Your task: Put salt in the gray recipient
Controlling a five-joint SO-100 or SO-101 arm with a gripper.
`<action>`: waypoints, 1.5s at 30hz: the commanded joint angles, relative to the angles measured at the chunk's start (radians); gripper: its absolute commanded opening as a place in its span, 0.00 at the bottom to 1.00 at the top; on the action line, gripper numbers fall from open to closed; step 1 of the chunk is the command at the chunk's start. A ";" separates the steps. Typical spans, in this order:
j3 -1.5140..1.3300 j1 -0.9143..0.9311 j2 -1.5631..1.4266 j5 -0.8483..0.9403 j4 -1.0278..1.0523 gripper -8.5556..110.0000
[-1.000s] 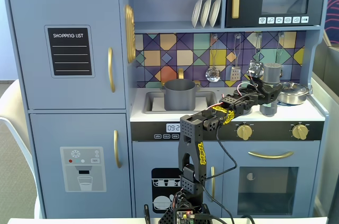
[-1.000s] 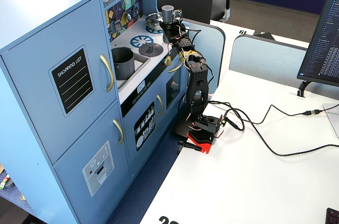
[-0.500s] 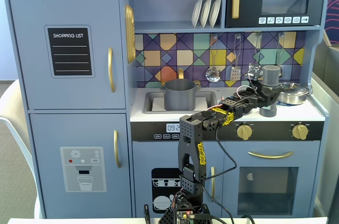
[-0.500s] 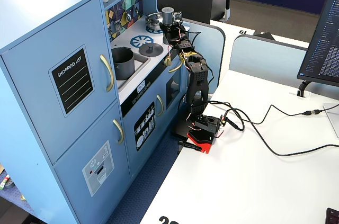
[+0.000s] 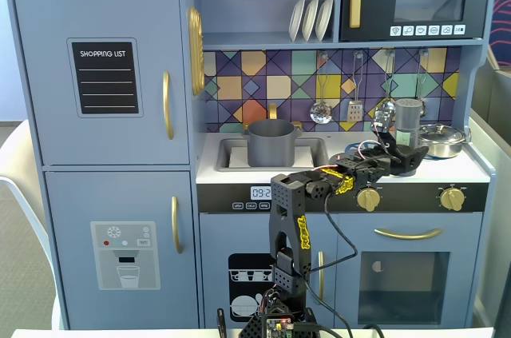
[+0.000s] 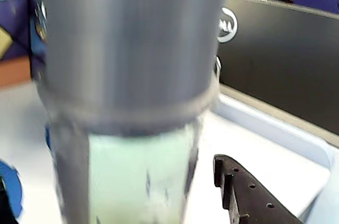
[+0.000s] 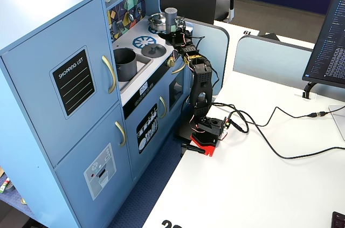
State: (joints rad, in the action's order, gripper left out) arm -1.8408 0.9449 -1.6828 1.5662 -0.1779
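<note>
Here the arm reaches from its base on the white desk [image 7: 280, 185] up over the toy kitchen's counter [image 5: 239, 172], and the jaws [image 5: 397, 140] sit at the salt shaker [image 5: 409, 116], which stands upright on the right part of the counter in a fixed view. In the wrist view the salt shaker [image 6: 132, 75] fills most of the picture (blurred, being so close): a light gray cap above, a pale green label below. One dark finger [image 6: 249, 195] shows just to the right of the shaker's lower body with a sliver of counter between them; the other finger is hidden, so I cannot tell whether the jaws grip the shaker or merely flank it.

Just beyond the jaws, to the right in a fixed view, lies a shiny steel pan [image 5: 441, 140]. Well to the left of the jaws in that view, the dark-gray pot [image 5: 271, 142] stands in the sink recess [image 5: 231, 154]. In the other fixed view, a flat gray knobbed lid [image 7: 153, 50] rests on the counter between the pot [image 7: 124, 64] and the jaws [image 7: 173, 27]. Ladles and a spatula [image 5: 355, 106] hang on the tiled back wall above.
</note>
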 commanded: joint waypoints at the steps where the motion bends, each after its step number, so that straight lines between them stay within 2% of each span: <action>1: -0.058 0.037 -0.218 0.046 0.055 0.57; 3: -0.150 0.049 -0.379 0.031 0.198 0.56; 5: -0.222 0.040 -0.583 0.028 0.463 0.50; 6: -0.238 0.031 -0.692 0.040 0.646 0.43; 8: -0.261 -0.023 -0.899 0.046 0.974 0.16; 9: -0.273 -0.063 -0.988 0.043 1.097 0.07; 11: -0.314 -0.172 -1.150 0.005 1.292 0.07; 14: -0.364 -0.430 -1.315 -0.029 1.582 0.07; 17: -0.480 -0.703 -1.433 -0.002 1.752 0.07; 19: -0.609 -0.836 -1.503 0.031 1.750 0.07; 21: -0.744 -0.882 -1.537 0.040 1.677 0.07; 30: -1.259 -0.862 -1.536 -0.020 1.249 0.07; 34: -1.275 -0.905 -1.526 -0.077 1.318 0.07; 38: -1.276 -0.856 -1.537 0.008 1.456 0.07; 40: -1.276 -0.850 -1.537 -0.015 1.505 0.07; 42: -1.276 -0.842 -1.537 -0.091 1.497 0.07; 45: -1.276 -0.838 -1.537 -0.061 1.500 0.08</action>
State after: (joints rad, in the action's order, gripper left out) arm -3.1232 0.0890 -3.2137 1.5094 1.3100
